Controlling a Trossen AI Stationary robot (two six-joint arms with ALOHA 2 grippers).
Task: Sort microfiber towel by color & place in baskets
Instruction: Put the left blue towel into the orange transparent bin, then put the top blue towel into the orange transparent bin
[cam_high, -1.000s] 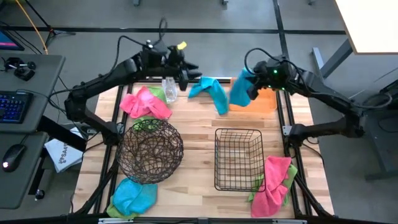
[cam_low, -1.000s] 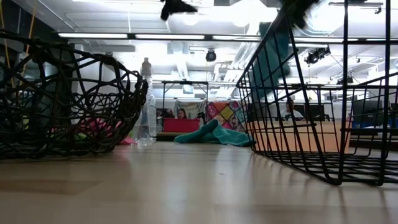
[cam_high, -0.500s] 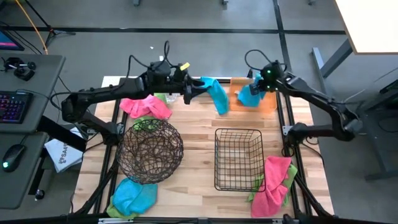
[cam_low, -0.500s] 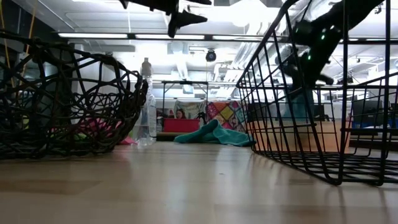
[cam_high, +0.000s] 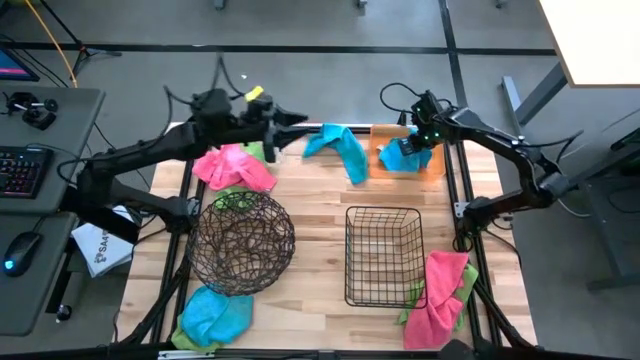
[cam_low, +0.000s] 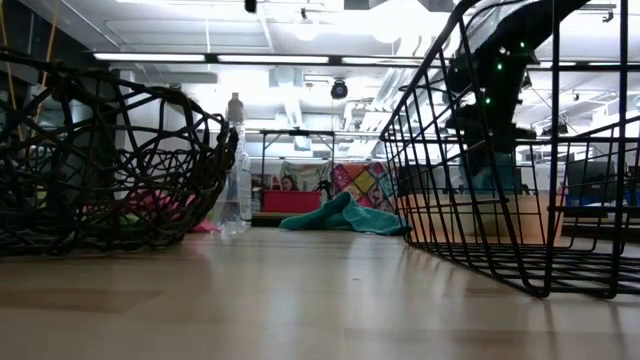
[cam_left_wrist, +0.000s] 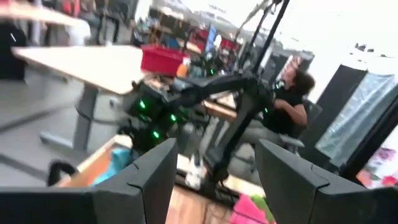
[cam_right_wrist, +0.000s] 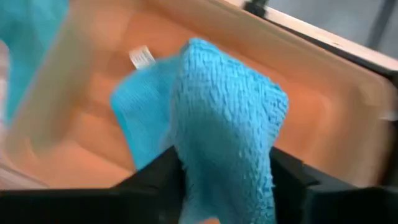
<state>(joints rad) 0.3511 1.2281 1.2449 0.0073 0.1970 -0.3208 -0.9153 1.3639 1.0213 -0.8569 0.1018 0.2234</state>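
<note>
A towel (cam_high: 400, 156) lies in the shallow tray (cam_high: 432, 166) at the table's far right corner, with another towel (cam_high: 338, 147) on the tabletop just left of it. The woven bowl (cam_high: 241, 243) sits left of the wire-grid basket (cam_high: 383, 256) mid-table. More towels (cam_high: 443, 296) are heaped at the near right corner.

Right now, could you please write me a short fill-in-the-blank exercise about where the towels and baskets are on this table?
1. The right gripper hangs over the ____ tray, where a blue towel lies.
2. The square black wire basket holds ____ towels.
3. Beside the round woven bowl, at the table's near left corner, a blue towel lies on a ____ one.
4. The left gripper hovers between the pink towel and a ____ towel.

Missing words: orange; no; green; blue
</note>
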